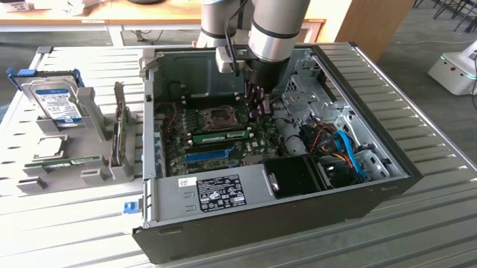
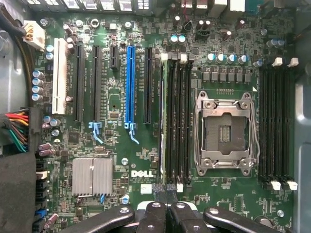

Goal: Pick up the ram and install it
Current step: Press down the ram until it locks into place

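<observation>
Inside the open computer case on the worktop, the ram sat edge-up in a motherboard slot, near the processor socket. Just over one end of it hung the hand, its fingers closed together and gripping nothing.

The exterior view looks obliquely down into the open computer case. The wrist view, behind the tool, closely faces its motherboard, which both views share.
</observation>
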You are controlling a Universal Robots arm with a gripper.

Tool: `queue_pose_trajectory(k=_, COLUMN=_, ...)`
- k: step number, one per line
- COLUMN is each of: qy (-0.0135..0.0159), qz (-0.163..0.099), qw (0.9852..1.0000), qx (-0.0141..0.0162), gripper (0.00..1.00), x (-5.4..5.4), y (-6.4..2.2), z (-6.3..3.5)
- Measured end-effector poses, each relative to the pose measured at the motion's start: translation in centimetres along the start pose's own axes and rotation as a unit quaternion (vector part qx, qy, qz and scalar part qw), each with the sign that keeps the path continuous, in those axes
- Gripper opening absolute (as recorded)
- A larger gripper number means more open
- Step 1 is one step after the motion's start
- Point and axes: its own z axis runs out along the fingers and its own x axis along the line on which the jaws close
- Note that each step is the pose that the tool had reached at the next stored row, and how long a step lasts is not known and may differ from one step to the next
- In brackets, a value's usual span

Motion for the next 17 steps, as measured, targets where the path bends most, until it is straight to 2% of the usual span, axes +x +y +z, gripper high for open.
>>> queue_pose_trajectory(k=17, qy=0.0000, qz=0.000, qw=1.0000, qx=0.0000, gripper=0.11, x=0.1, y=-0.05, z=1.18)
